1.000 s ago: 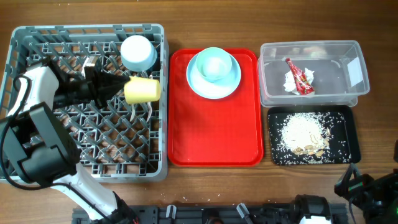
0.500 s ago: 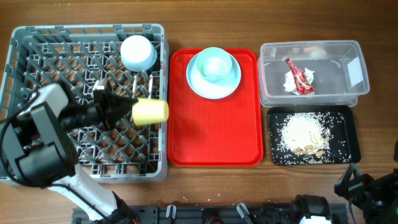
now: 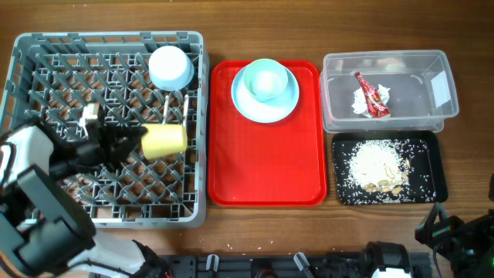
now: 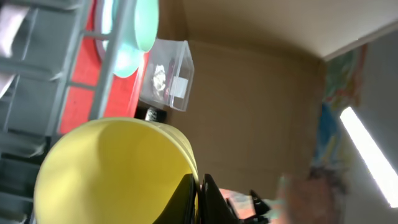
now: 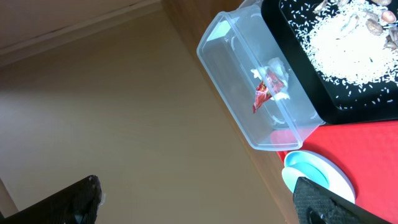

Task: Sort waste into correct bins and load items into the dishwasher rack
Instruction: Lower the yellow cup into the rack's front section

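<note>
From overhead, the yellow-green cup (image 3: 164,140) is seen lying on its side above the dishwasher rack (image 3: 31,48), clenched at its rim by the left gripper (image 3: 139,142). If lowered crooked, it could be snagged on the pegs or knocked against the pale blue bowl (image 3: 170,66) nearby. In the left wrist view only a thin pinch on the rim is shown, so slipping is judged possible. In the right wrist view the right gripper (image 5: 199,202) is spread wide and empty, well apart from the clear tub (image 5: 233,74) holding the red wrapper (image 5: 263,93).
</note>
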`<state>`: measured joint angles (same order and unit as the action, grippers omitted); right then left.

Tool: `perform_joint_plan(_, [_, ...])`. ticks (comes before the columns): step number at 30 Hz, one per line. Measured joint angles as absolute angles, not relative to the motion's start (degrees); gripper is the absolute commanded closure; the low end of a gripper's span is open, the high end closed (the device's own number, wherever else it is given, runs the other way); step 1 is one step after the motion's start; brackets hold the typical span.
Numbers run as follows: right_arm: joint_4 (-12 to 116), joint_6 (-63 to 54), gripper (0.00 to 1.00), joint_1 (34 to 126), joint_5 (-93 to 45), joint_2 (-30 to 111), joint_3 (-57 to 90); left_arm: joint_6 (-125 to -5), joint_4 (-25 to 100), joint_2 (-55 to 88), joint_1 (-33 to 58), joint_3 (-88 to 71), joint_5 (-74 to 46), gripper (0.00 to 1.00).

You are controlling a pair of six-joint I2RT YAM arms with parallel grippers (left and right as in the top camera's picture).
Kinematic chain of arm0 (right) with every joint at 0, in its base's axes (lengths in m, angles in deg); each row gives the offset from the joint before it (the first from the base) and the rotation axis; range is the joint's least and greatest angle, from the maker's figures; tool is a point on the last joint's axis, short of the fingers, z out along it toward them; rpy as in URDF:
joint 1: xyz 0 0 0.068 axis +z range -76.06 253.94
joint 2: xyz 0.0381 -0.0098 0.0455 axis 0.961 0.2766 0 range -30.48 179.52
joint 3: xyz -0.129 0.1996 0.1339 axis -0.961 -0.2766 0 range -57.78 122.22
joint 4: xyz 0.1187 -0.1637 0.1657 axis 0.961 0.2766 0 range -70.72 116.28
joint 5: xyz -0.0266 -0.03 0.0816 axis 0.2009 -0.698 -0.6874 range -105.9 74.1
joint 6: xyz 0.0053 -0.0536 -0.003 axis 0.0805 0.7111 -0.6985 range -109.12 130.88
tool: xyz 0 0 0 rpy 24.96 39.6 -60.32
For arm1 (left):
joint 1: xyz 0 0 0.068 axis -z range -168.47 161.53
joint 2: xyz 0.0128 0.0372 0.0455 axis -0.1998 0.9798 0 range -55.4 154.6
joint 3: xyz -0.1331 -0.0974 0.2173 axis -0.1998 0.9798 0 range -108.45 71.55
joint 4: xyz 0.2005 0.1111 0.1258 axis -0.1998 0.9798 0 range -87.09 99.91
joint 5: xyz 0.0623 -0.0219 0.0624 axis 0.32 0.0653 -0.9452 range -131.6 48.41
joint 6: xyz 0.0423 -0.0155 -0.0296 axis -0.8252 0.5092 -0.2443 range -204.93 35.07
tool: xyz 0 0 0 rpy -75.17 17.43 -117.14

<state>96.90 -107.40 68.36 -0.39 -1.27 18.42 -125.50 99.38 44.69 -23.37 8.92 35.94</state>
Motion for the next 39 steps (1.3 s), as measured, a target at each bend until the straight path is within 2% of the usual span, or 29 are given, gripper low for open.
perform_joint_plan(8, [96.9, -107.4, 0.0, 68.36, -0.39, -1.29, 18.42, -123.54, 99.55, 34.83, -22.6, 8.51, 28.66, 0.96])
perform_joint_plan(15, [96.88, -107.4, 0.0, 68.36, -0.39, -1.29, 18.42, -120.06, 96.78, 34.24, -27.81, 12.31, 22.74, 0.96])
perform_joint_plan(22, [96.88, -107.4, 0.0, 68.36, -0.39, -1.27, 18.42, -118.23, 95.25, 34.26, -26.01, 20.2, 22.76, 0.96])
perform_joint_plan(34, [96.9, -107.4, 0.0, 68.36, -0.39, -1.29, 18.42, -101.55, 76.19, 34.13, -25.6, 21.56, 21.67, 0.96])
perform_joint_plan(35, [96.88, -107.4, 0.0, 68.36, -0.39, -1.29, 18.42, -100.37, 75.42, 34.13, -25.6, 21.58, 21.6, 0.88])
perform_joint_plan(38, [96.9, -107.4, 0.0, 68.36, -0.39, -1.29, 18.42, -97.77, 73.55, 34.13, -25.6, 21.58, 19.9, 0.74])
perform_joint_plan(39, [96.9, -107.4, 0.0, 68.36, -0.39, -1.29, 18.42, -96.81, 73.46, 34.16, -25.6, 21.6, 19.0, 0.66])
